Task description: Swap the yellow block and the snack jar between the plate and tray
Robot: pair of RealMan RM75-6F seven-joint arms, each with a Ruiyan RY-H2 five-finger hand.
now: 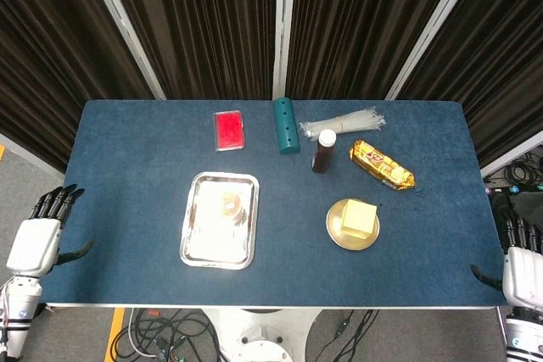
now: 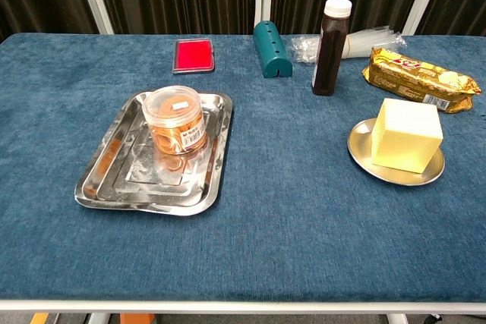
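Snack jar (image 2: 175, 120) upright in steel tray (image 2: 102, 180); yellow block (image 2: 406, 134) on round plate (image 2: 363, 153), overhanging. Left hand (image 1: 41, 235) & right hand (image 1: 519, 267) both off-table, released — nothing held. Risk: smooth jar slipping in grip; plate skidding w/ block lift.

A jar (image 2: 175, 120) stands on a tray (image 2: 107, 180) at the surface's (image 2: 288, 218) left; a block (image 2: 406, 133) sits on a plate (image 2: 361, 147) at right. Behind the plate stands a bottle (image 2: 331, 36), a snack packet (image 2: 420, 77) beside it.
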